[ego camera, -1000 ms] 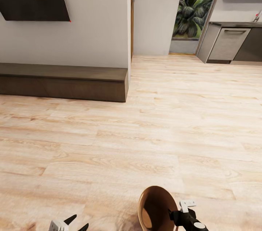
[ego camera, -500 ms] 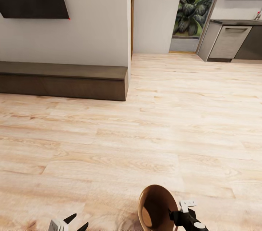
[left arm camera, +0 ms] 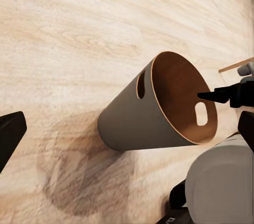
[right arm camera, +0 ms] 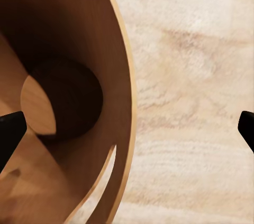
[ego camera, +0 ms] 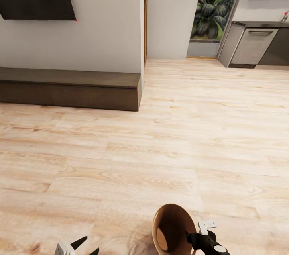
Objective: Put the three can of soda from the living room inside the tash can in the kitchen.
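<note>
Above the wooden floor (ego camera: 168,126), the tash can (ego camera: 170,227) was gripped at its rim by the right tool (ego camera: 196,235). The left tool (ego camera: 82,245) was held parted and unloaded. Kitchen cabinets (ego camera: 253,48) were seen ahead.

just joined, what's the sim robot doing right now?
It's standing still on a wood floor, with the tash can tipped on its side at the right end effector. The bucket's rim wall sits between that end effector's fingers; how tightly they clamp it is unclear. The left end effector is open and holds nothing. Dark kitchen cabinets show ahead at far right, and a low wooden bench runs along the wall at left.
</note>
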### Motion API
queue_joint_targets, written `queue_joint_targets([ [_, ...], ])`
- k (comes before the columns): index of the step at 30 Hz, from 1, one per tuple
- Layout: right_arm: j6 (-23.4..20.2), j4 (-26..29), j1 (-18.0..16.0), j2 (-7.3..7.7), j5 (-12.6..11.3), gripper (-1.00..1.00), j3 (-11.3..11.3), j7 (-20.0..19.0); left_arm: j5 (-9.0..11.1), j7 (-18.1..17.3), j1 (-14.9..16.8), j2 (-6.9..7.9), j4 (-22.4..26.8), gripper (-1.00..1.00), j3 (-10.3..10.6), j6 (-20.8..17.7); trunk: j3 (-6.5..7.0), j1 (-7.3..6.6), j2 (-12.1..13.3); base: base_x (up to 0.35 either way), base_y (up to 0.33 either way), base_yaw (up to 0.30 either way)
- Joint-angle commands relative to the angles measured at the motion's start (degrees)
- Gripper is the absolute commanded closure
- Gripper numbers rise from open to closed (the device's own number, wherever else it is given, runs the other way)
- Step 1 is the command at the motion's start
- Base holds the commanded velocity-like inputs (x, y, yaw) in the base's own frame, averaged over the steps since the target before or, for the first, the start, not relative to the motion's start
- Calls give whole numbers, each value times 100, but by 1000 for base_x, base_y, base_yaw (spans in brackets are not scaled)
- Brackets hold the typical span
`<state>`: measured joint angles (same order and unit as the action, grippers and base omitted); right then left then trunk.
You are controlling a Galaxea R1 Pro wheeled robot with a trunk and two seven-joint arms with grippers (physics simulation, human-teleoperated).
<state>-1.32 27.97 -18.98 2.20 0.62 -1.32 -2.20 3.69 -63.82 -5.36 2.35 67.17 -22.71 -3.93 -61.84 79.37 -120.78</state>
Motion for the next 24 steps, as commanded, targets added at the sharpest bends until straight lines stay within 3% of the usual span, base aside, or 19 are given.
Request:
queue_joint_targets([
  [1,0,0,0,0,0,-100,0,0,0,-14,0,0,1,-100,1,-1,0,0,0,0,0,0],
  [24,0,-6,0,0,0,-100,0,0,0,-69,0,2,7,-100,-3,6,-62,0,0,0,0,0],
])
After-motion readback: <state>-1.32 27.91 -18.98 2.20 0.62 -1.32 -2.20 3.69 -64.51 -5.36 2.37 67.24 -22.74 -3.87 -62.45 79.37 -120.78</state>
